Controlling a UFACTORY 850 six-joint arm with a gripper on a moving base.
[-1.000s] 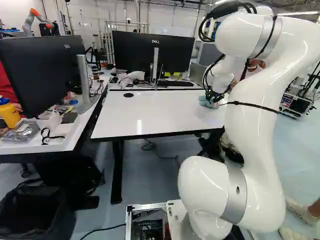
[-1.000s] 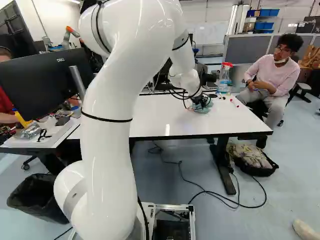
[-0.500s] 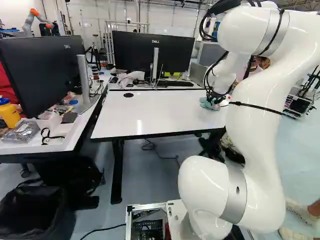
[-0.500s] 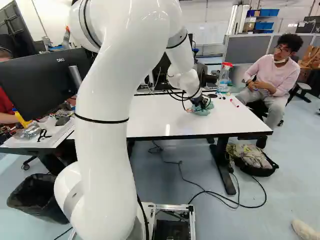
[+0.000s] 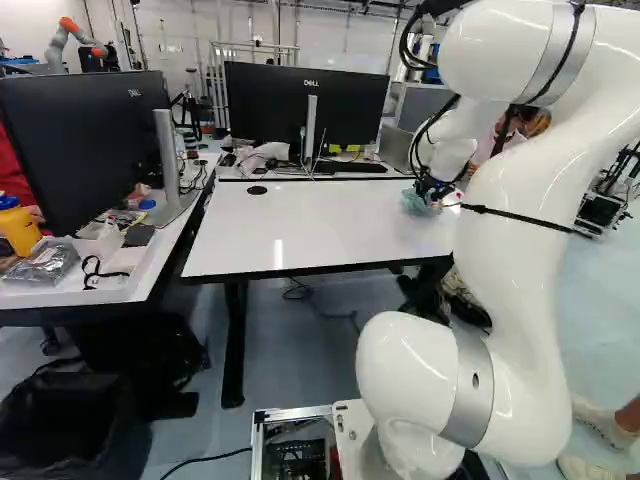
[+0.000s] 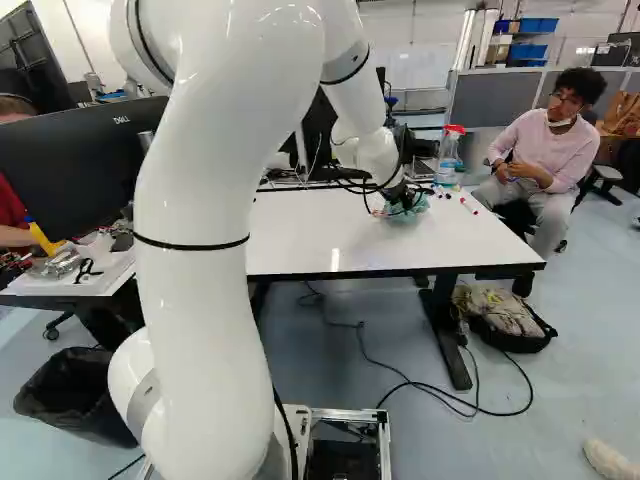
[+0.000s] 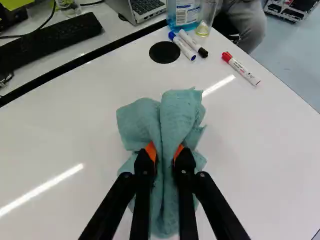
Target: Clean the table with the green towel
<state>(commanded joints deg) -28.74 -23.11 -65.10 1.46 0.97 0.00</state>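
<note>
In the right base view my gripper [image 6: 400, 203] is low over the right part of the white table [image 6: 320, 235], with the green towel [image 6: 412, 213] bunched beneath it. The wrist view has the gripper [image 7: 165, 152] shut on the towel [image 7: 181, 112], its orange pads pressing a fold from both sides. Crumpled cloth spreads around and ahead of the fingers against the white tabletop [image 7: 60, 135].
Beyond the towel lie a red marker [image 7: 241, 68], two more markers [image 7: 187, 45] and a black round cap [image 7: 165, 52]. A spray bottle [image 6: 448, 157] stands at the far edge. Monitors [image 5: 305, 103] and a keyboard [image 7: 55, 40] are behind. A person sits beyond the table's right side.
The arm's upper links have swung, outward to the right in the left base view. The gripper and towel have shifted slightly across the table together. The base has stayed put.
</note>
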